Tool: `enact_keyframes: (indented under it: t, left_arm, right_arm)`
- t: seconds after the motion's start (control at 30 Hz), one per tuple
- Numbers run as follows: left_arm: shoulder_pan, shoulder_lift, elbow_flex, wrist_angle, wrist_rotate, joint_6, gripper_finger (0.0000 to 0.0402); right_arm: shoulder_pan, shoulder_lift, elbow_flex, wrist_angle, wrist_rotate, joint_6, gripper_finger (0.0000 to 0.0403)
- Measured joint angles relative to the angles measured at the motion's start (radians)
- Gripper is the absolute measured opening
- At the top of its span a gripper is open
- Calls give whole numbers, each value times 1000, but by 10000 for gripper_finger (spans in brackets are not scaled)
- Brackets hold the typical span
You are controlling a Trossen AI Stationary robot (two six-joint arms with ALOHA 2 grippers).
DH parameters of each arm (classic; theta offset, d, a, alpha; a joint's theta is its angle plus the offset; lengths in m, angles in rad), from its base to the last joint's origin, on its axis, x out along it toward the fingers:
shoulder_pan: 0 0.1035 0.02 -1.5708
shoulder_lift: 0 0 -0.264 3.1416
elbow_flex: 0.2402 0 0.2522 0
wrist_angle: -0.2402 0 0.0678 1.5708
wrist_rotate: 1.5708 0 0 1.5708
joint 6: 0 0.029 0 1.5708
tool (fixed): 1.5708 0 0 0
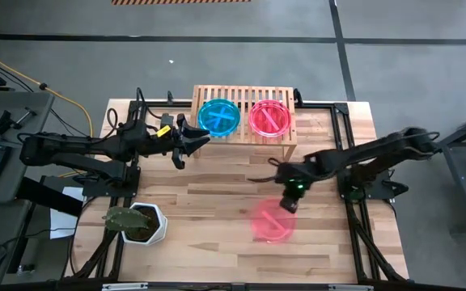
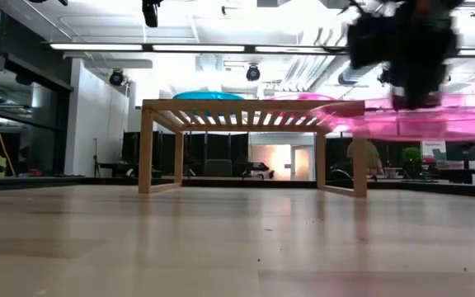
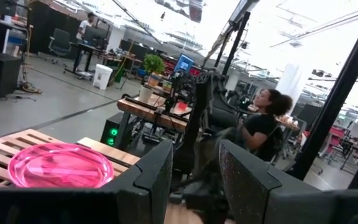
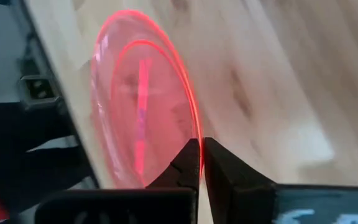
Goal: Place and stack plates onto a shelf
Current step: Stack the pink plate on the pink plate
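Note:
A teal plate (image 1: 218,117) and a pink plate (image 1: 269,119) lie side by side on the slatted top of the light-wood shelf (image 1: 245,90) at the table's far middle. My left gripper (image 1: 186,139) hovers open just left of the shelf, well above its top, and its wrist view shows the shelf's pink plate (image 3: 61,165) ahead. My right gripper (image 1: 288,204) is shut on another pink plate (image 1: 269,220) over the table's middle right. The low view shows this plate (image 2: 419,120) up in the air at about shelf-top height. My right gripper pinches the pink plate's rim (image 4: 194,127) between its two fingertips (image 4: 188,162). The fingers slant down from above at the plate's right-hand edge. The plate is lifted clear of the table and lies roughly level in the low view.
A white hexagonal plant pot (image 1: 140,224) stands at the table's near left corner. Bare wood stretches between the shelf and the near edge. Beyond the table, a person (image 3: 260,130) sits in the room.

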Motion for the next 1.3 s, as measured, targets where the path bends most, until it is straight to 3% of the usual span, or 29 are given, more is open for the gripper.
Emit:
enact_keyframes:
  t: [0.2, 0.3, 0.4, 0.6, 0.9, 1.0, 1.3]
  left_arm:
    - [0, 0, 0, 1, -9, 0, 122]
    - [0, 0, 0, 1, -13, -1, 122]
    - [0, 0, 0, 2, -13, -1, 122]
    - [0, 0, 0, 4, -17, -2, 122]
    - [0, 0, 0, 6, -35, -27, 122]
    - [0, 0, 0, 6, -35, -27, 122]
    - [0, 0, 0, 6, -51, -27, 122]
  right_arm:
    - [34, -285, -282, 388, -88, 244, 0]
    - [24, -373, -370, 636, 14, 376, 0]
    - [-41, -414, -375, 748, 149, 401, 0]
    - [-289, -421, -191, 652, 266, 251, 0]
    - [-572, -420, 130, 114, 519, 64, 0]
    - [-623, -420, 143, 50, 567, 56, 0]
    - [-675, -412, 9, 109, 517, 91, 0]
